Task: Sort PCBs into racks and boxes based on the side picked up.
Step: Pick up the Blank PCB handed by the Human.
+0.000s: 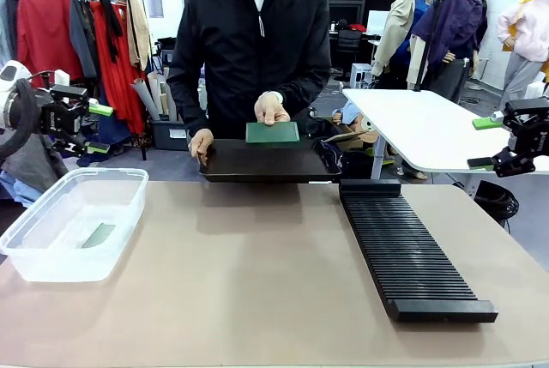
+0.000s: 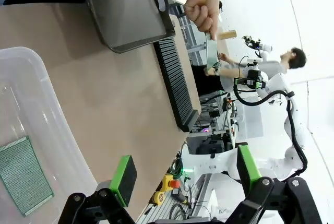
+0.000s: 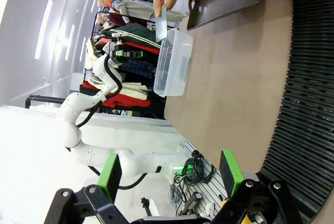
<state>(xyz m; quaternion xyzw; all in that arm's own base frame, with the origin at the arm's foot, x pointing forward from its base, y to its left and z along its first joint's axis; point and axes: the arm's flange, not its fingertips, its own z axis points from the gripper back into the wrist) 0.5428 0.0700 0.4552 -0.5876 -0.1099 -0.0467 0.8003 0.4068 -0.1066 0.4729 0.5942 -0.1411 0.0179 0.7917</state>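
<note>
Item 1, held PCB (image 1: 273,133): you find it at upper centre of the front view, pinched at its top edge by the person's hand (image 1: 271,108). A plain green face looks toward you and the long axis runs left to right. Its far face is hidden. Both wrist views give you only a thin edge, so you cannot tell whether it has components. Its lower edge meets the black tray (image 1: 266,165), and contact cannot be judged.

Item 2, second hand (image 1: 201,141): it grips the tray's left rim.

Item 3, PCB in the tub (image 2: 23,174): you see it lying flat on the floor of the clear tub (image 1: 51,274), at lower left of the front view. Through the tub wall it is only a dull smear there. The left wrist view shows a dotted green face. Its long axis runs diagonally, upper left to lower right.

Item 4, rack (image 1: 407,252): it lies right of centre on the table (image 1: 257,299), long axis running from mid frame toward lower right.

Item 5, left gripper (image 1: 100,128): at the left edge, arm cut off, jaws spread wide with nothing between them.

Item 6, right gripper (image 1: 483,143): at the right edge, partly cropped, jaws likewise apart and empty.
</note>
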